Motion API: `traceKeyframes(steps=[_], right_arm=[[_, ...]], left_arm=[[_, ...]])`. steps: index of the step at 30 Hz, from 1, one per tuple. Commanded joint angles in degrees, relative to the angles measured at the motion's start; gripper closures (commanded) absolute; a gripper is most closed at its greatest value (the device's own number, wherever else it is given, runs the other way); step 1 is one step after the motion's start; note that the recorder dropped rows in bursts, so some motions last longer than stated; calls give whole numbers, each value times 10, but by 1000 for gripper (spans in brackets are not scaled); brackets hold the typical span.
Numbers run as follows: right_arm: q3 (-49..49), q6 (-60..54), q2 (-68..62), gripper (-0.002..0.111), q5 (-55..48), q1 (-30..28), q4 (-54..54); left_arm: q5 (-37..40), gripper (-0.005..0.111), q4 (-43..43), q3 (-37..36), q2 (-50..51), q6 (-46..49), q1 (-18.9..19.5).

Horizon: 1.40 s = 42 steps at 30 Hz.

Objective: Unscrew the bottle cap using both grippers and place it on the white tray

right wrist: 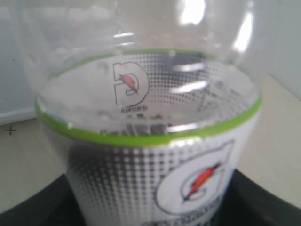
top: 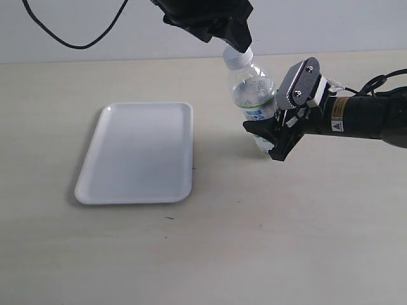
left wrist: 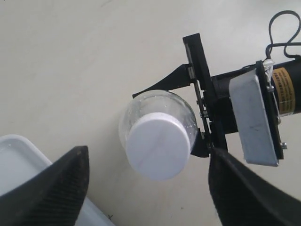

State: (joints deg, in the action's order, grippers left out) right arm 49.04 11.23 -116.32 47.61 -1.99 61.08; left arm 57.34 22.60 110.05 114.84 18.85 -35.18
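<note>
The clear bottle [top: 253,89], with a white label under a green band, leans with its top to the left. My right gripper [top: 272,135] is shut on its lower body; in the right wrist view the bottle [right wrist: 155,155] fills the frame, black fingers [right wrist: 37,207] at both sides of it. The white bottle cap [top: 238,58] sits on the neck. My left gripper [top: 236,43] comes down from above, just at the cap. In the left wrist view the cap [left wrist: 159,147] lies between the open gripper's [left wrist: 148,157] fingers [left wrist: 51,193], which stand clear of it. The white tray [top: 137,152] lies flat to the left.
A beige table [top: 254,241] carries everything, with a pale wall behind. A black cable [top: 70,32] hangs at the top left. The tray's corner [left wrist: 19,160] shows beside the left finger. The right arm's grey plate [left wrist: 254,117] and yellowish label [left wrist: 287,89] sit close to the bottle.
</note>
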Motion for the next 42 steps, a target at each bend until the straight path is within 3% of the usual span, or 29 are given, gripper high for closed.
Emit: traceKeyframes(steps=[1,15,42], right_arm=[[0,0,3,108,23,0,-7],[0,6,3,108,23,0,-7],[0,9,3,108,21,0,-6]], left_arm=[[-12,37,2,6,5,-5,-2],[-51,38,37,6,28,1,-2],[-38,38,43,6,37,-16,-2]])
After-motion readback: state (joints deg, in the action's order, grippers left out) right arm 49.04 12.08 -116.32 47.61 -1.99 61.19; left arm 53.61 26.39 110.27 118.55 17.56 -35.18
